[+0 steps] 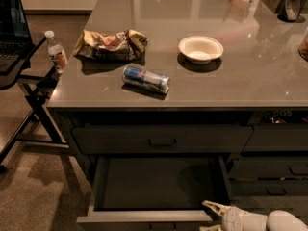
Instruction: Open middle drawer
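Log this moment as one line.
wide dark grey-brown middle drawer: open, inside bare | end effector: at its front rim, lower right of view

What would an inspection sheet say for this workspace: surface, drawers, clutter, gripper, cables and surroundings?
Surface: glossy grey counter top.
Job's things: middle drawer pulled far out, dark inside, nothing seen in it; top drawer above it shut.
Clutter: crumpled snack bag, can lying on its side, white bowl, all apart on the counter; water bottle by the counter's left edge.
Grippers: gripper low at bottom right, at the open drawer's front right corner.
Cables: nothing seen.
Surroundings: laptop on a black stand at left; speckled floor.
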Robot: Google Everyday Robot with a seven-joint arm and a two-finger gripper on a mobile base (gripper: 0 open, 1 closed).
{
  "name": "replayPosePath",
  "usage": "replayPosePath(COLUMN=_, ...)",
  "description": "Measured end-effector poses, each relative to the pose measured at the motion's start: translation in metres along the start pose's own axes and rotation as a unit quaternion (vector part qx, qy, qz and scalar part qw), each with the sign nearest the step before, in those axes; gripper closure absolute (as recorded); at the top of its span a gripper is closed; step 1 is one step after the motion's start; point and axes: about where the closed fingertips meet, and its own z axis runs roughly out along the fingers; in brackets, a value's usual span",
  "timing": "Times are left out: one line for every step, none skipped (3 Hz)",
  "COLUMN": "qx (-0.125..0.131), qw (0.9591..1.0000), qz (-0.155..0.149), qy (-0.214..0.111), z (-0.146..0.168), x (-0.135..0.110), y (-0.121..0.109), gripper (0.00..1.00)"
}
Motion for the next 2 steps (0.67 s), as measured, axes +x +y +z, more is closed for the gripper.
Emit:
replayPosePath(qx=0.0, qw=1.0, qz=0.0, qy=0.0, z=0.0001, x=-0.0001, y=0.0, gripper=0.0)
replayPosePath(qx=0.0, qw=1.0, qz=0.0, qy=0.0, z=0.0001, x=-0.0001, y=0.0, gripper=0.0)
